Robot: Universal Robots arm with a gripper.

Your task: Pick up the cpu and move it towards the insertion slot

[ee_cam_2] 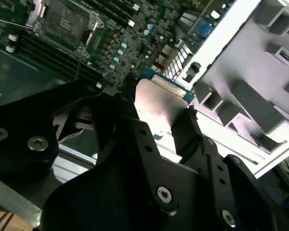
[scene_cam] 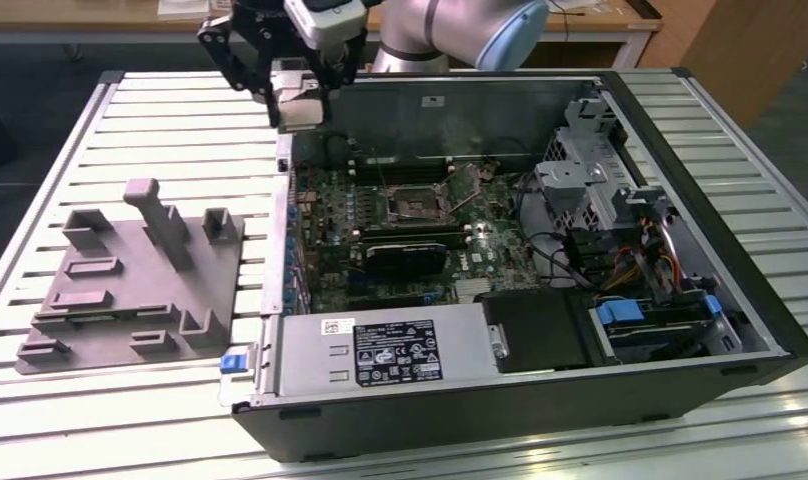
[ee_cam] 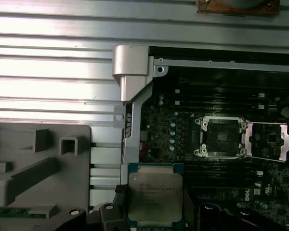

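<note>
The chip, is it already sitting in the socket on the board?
No. In the first wrist view the chip is gripped in the hand near the case edge, while the socket sits open and empty.

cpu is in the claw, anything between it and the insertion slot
Nothing visible blocks it. The claw holds the cpu above the case's edge, and the insertion slot lies open on the board with its metal cover swung aside.

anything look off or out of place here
Nothing stands out. The hand holds the cpu level above the case's edge, the slot sits open and bare, and the grey tray lies flat beside the case.
</note>
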